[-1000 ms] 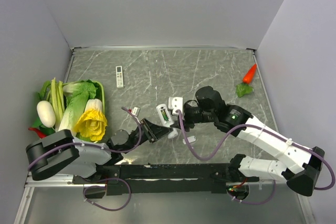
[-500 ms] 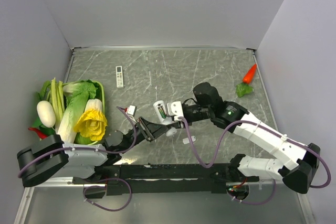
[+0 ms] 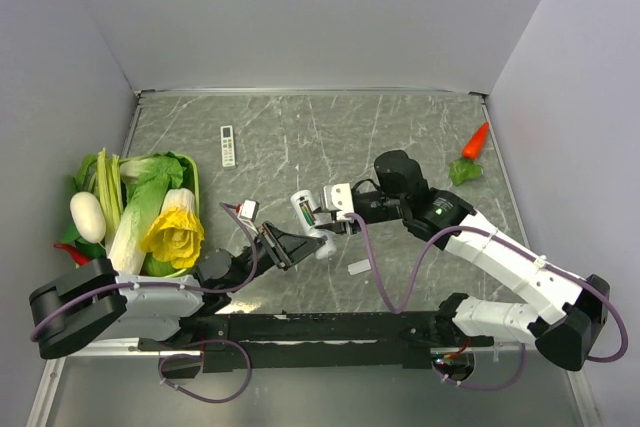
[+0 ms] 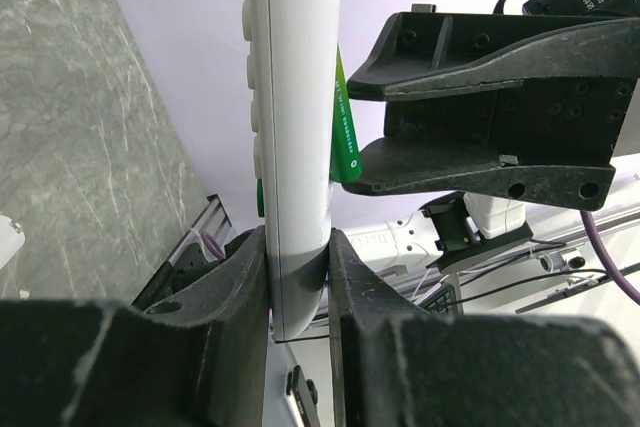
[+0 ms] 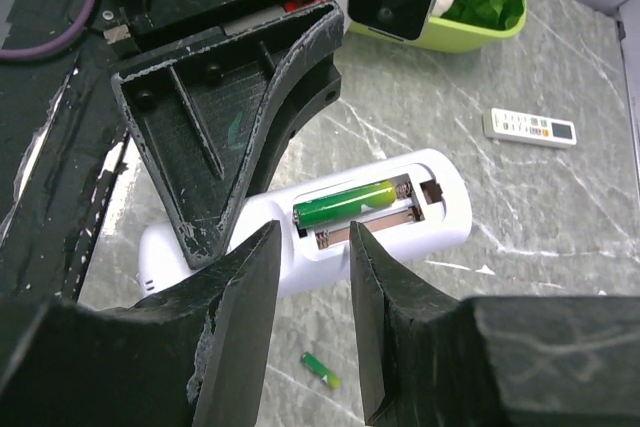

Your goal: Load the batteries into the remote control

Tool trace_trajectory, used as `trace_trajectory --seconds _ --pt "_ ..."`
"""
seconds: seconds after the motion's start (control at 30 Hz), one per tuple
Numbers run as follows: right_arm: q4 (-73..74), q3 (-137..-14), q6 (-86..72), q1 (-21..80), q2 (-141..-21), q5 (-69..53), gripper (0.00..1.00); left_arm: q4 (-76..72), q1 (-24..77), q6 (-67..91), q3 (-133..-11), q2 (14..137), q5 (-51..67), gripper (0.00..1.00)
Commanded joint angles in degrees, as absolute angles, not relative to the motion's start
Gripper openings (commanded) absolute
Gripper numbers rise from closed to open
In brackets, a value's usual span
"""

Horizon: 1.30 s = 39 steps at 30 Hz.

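One green battery (image 5: 340, 205) inside remote control (image 5: 445, 209) (left pincer (image 4: 298, 259) clamps it, right pincer (image 5: 310, 252) ajar).

The left fingers (image 5: 220, 137) block the remote control's (image 5: 440, 209) end.

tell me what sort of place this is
Probably a robot lab test cell: plain grey walls box in a marble-patterned table, a left arm and right arm sit at its near edge, and props like a basket of vegetables and a carrot lie on it.
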<state>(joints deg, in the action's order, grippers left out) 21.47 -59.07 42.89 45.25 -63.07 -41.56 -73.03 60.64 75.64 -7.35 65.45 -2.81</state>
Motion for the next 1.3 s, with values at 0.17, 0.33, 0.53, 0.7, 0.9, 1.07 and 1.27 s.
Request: trace_trajectory --seconds 0.17,0.33,0.53,0.7,0.9,1.07,1.27 --pt "20.6 -62.8 43.8 44.9 -64.6 -47.2 0.41 -90.4 60.9 75.3 -7.6 64.4 -1.9 0.02" --pt "20.7 -63.0 44.1 44.9 -65.6 -47.1 0.41 -89.5 61.0 75.1 -7.8 63.9 -1.7 0.02" --pt "21.1 -63.9 44.3 44.8 -67.0 -47.1 0.40 -89.4 60.9 75.0 -8.1 64.1 -1.1 0.02" --pt "21.2 -64.2 44.1 44.9 -67.4 -46.8 0.40 -90.0 60.9 75.1 -8.1 64.5 -1.1 0.02" --pt "21.1 -63.5 42.2 44.4 -66.5 -43.9 0.41 -89.9 60.9 76.1 -7.8 64.3 -1.6 0.02" --pt "20.0 -62.4 39.2 43.5 -66.6 -42.3 0.41 -82.6 60.9 77.3 -8.7 62.2 -2.3 0.02" --pt "17.8 -60.7 36.7 43.2 -65.7 -41.2 0.41 -75.9 61.0 77.6 -9.0 58.6 -3.9 0.02"
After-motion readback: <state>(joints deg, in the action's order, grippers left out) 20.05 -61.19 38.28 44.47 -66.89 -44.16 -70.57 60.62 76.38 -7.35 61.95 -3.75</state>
